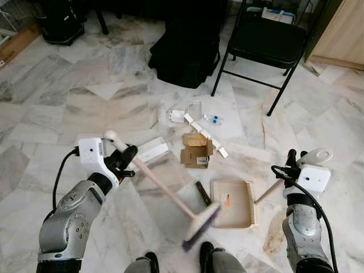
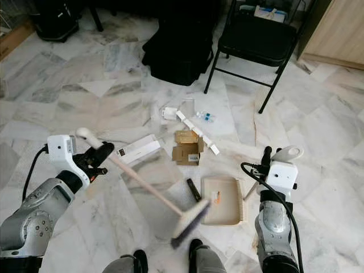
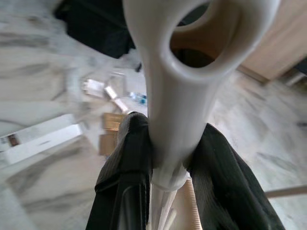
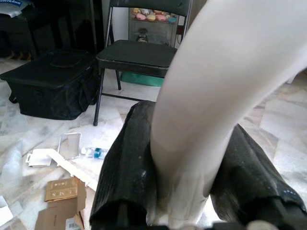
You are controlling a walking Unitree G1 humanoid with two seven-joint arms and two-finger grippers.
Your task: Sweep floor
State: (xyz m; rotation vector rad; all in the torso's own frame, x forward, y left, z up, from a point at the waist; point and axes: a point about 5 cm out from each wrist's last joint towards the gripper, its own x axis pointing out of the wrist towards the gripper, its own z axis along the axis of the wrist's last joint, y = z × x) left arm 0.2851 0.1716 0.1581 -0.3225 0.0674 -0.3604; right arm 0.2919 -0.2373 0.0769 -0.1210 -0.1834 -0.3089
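Left end effector (image 1: 122, 158) is clamped narrow on the broom handle (image 1: 162, 185) near its white looped top end; in the left wrist view both black fingers (image 3: 127, 163) are pressed against the handle's sides. Broom is held slanted down toward the robot's right, brush head (image 1: 202, 224) blurred, low over the marble floor (image 1: 68, 102) just beside the near left corner of the dustpan (image 1: 233, 202). Whether bristles touch the floor cannot be told.

Right end effector (image 1: 296, 159) is closed on the dustpan handle (image 1: 267, 192); in the right wrist view its fingers (image 4: 127, 163) are wrapped tight on the white handle. Beige dustpan is laid flat on the floor ahead of the robot's feet, between the two arms.

A small dark object (image 1: 203, 193) is seen on the floor just left of the dustpan. Litter is scattered farther ahead: torn cardboard box (image 1: 196, 151), white carton (image 1: 152, 151), white strips (image 1: 207, 135), clear plastic piece (image 1: 195, 108), small blue-capped item (image 1: 214, 119). A black bag (image 1: 185, 51) and a black folding chair (image 1: 264, 42) are set beyond the litter.
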